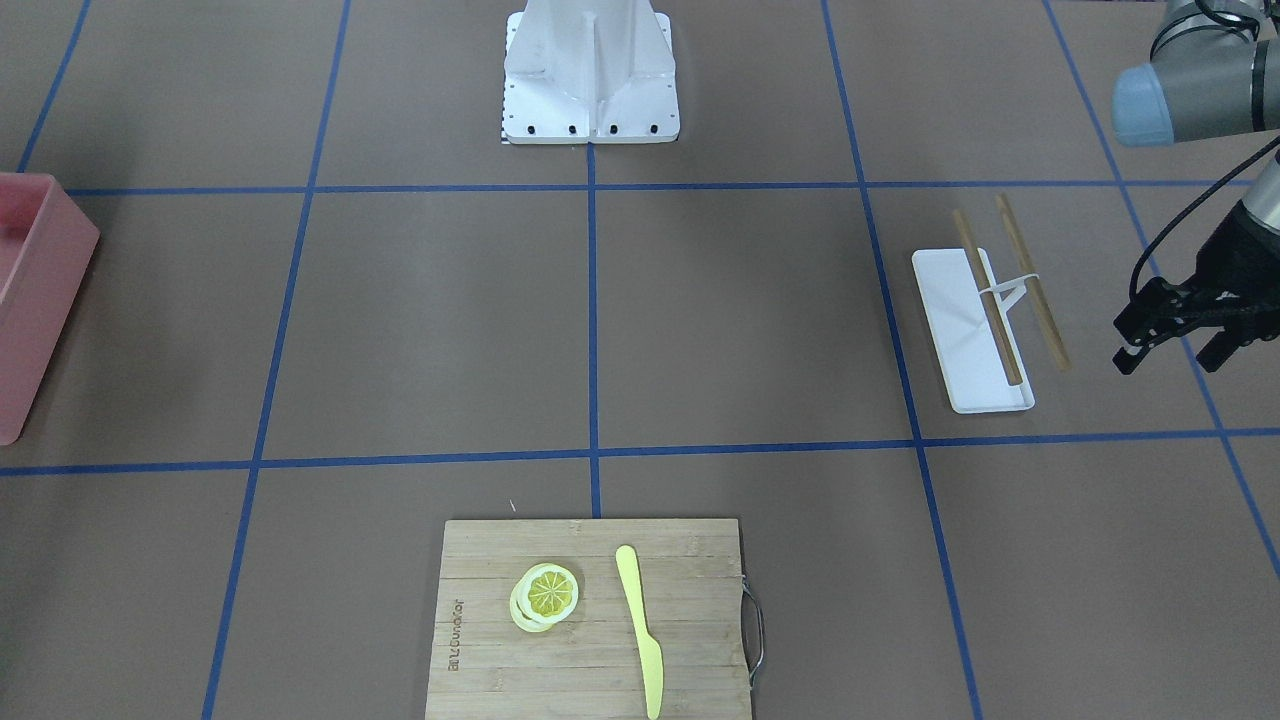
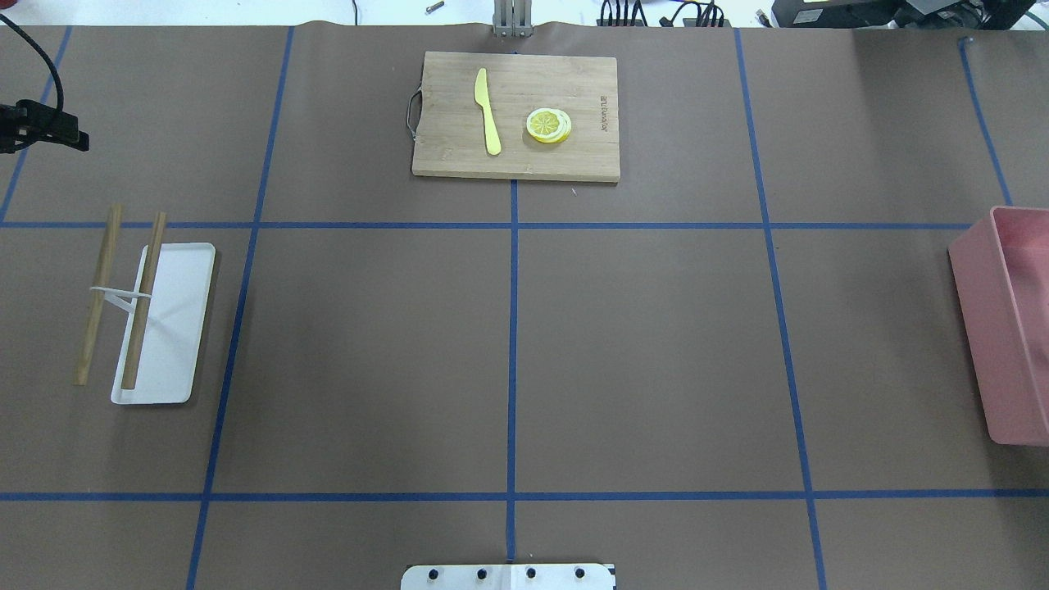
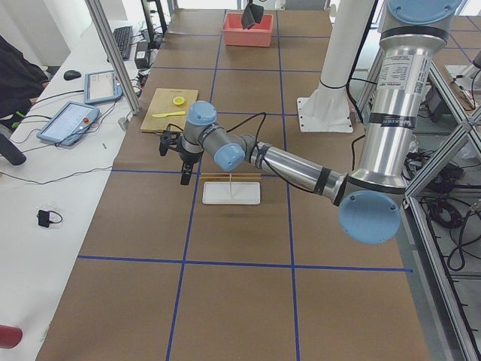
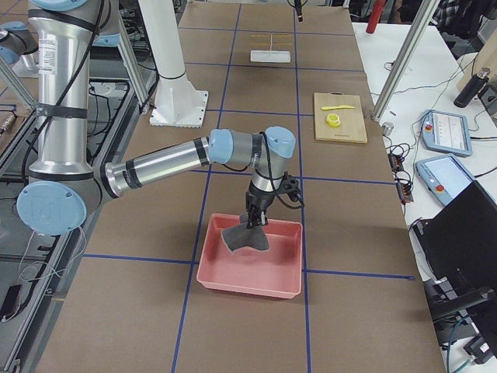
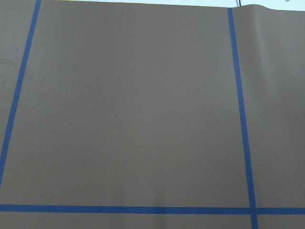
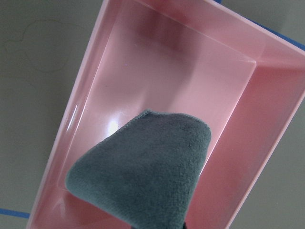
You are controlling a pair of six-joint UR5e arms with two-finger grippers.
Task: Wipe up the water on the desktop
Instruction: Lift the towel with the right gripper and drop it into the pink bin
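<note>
The desktop [image 2: 656, 344] is a brown tabletop with blue tape lines; I see no clear water on it, only a faint curved outline [image 6: 28, 52] beside the bin. In the exterior right view my right gripper [image 4: 253, 221] holds a grey cloth [image 6: 143, 176] hanging over a pink bin [image 6: 157, 71]. The cloth [image 4: 245, 237] hangs well above the bin's floor. My left gripper [image 1: 1175, 345] is open and empty, hovering near the table's edge beside the white tray; it also shows in the overhead view [image 2: 45, 131].
A white tray [image 2: 176, 328] with two wooden sticks [image 2: 143, 303] lies on my left. A bamboo cutting board [image 2: 516, 156] with lemon slices [image 2: 547, 125] and a yellow knife [image 2: 488, 111] sits at the far centre. The pink bin [image 2: 1000, 328] stands at the right edge.
</note>
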